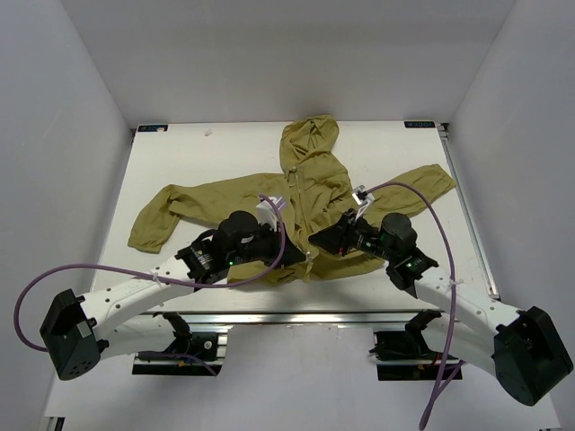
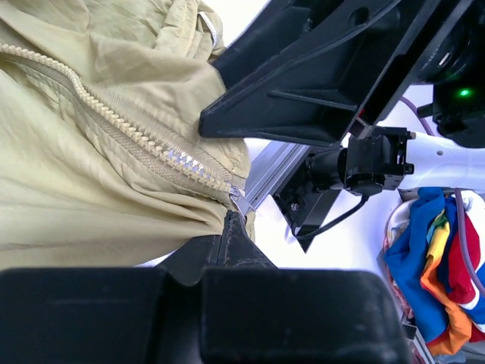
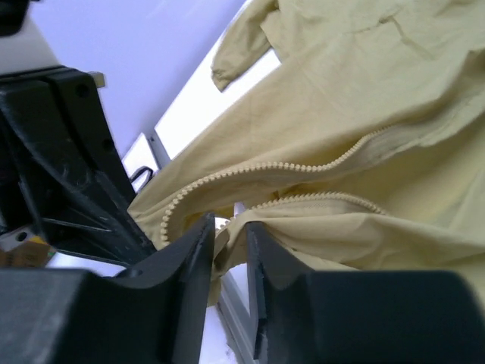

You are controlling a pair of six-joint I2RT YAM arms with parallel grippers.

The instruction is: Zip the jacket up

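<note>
The olive jacket (image 1: 310, 193) lies spread on the white table (image 1: 207, 153), hood at the far side and sleeves out to both sides. Its light zipper (image 2: 136, 136) stands open; the two rows of teeth (image 3: 303, 171) are apart. My left gripper (image 1: 301, 256) is shut on the jacket's bottom hem at the zipper's lower end (image 2: 233, 199). My right gripper (image 1: 321, 240) is just to its right at the same hem. In the right wrist view its jaws (image 3: 229, 227) stand a little apart, with a fold of hem fabric loose between them.
An aluminium rail (image 1: 296, 316) runs along the table's near edge, just below the hem. White walls enclose the table on three sides. A bundle of colourful cloth (image 2: 432, 258) shows off the table in the left wrist view. The two grippers are nearly touching.
</note>
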